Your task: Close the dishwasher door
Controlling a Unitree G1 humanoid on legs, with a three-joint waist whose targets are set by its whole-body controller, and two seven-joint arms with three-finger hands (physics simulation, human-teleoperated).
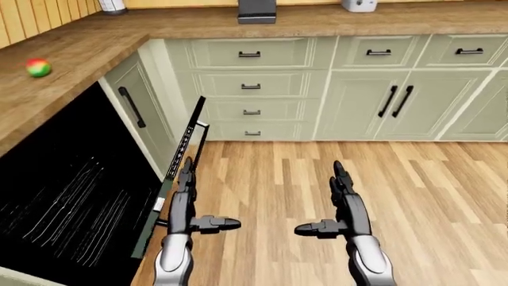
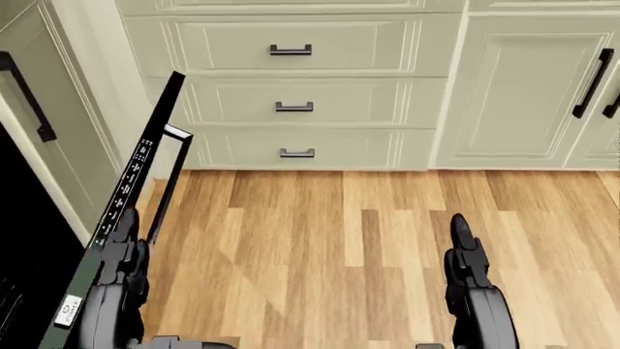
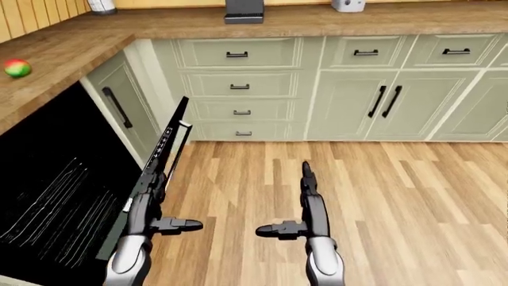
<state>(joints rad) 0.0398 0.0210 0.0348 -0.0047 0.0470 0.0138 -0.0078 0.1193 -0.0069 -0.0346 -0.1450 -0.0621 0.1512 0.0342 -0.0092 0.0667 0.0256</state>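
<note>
Now my left hand has its dark fingers straight and apart, thumb out sideways, holding nothing. It is just beside the edge of the half-open black dishwasher door with the grey bar handle, at about seven o'clock in the left-eye view; if it touches, I cannot tell. My right hand is the same, fingers spread and empty, over the light brown wooden plank floor, well apart from the door.
</note>
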